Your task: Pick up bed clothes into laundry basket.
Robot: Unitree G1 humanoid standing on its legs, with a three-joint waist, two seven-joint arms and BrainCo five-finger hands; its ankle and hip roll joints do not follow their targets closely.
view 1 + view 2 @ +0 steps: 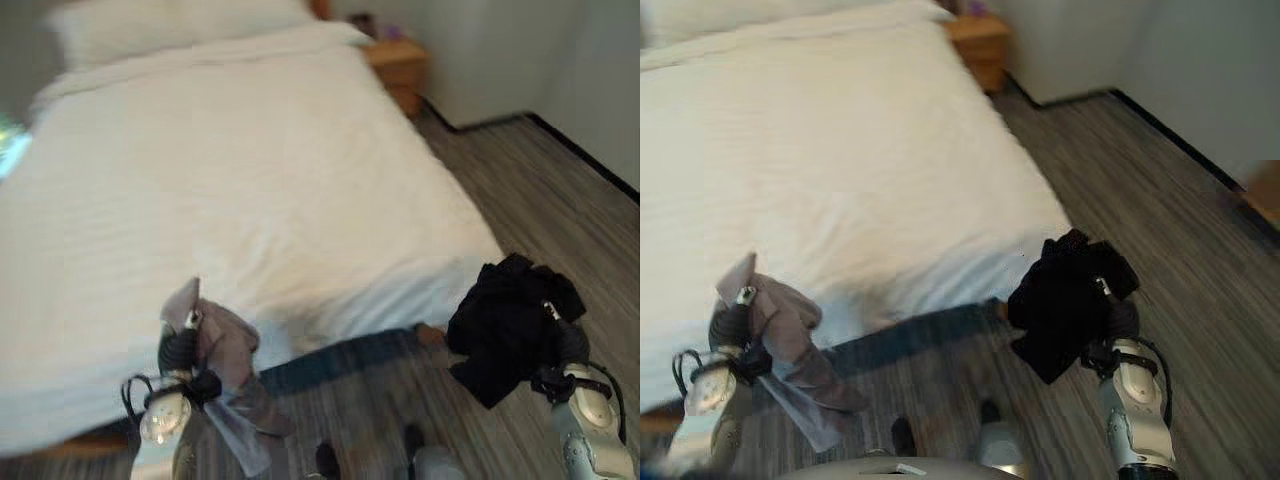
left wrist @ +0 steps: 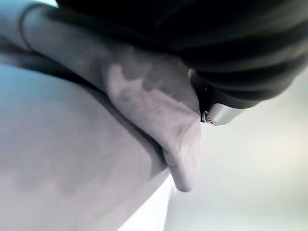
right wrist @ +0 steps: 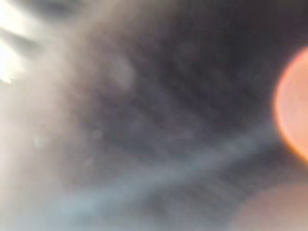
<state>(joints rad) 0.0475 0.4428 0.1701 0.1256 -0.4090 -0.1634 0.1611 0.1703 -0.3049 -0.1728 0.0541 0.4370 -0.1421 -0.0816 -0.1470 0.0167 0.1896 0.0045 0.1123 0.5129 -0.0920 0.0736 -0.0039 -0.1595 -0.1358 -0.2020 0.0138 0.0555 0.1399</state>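
My left hand [image 1: 178,352] is raised off the near edge of the bed [image 1: 230,170], with its fingers curled into a grey garment [image 1: 228,352]. The cloth drapes down from that hand over the floor, and up close it folds beside the hand's dark cover [image 2: 231,48] as grey cloth [image 2: 144,106]. At the right, past the bed's foot corner, my right hand [image 1: 572,345] holds up a bunched black garment [image 1: 505,325]. The black garment [image 3: 168,96] sits right against the right wrist camera.
The bed has a white sheet and a pillow [image 1: 170,25] at its far end. A wooden nightstand [image 1: 400,65] stands beside the head of the bed. Wood-look floor [image 1: 560,190] runs along the bed's right side to a wall with a dark skirting.
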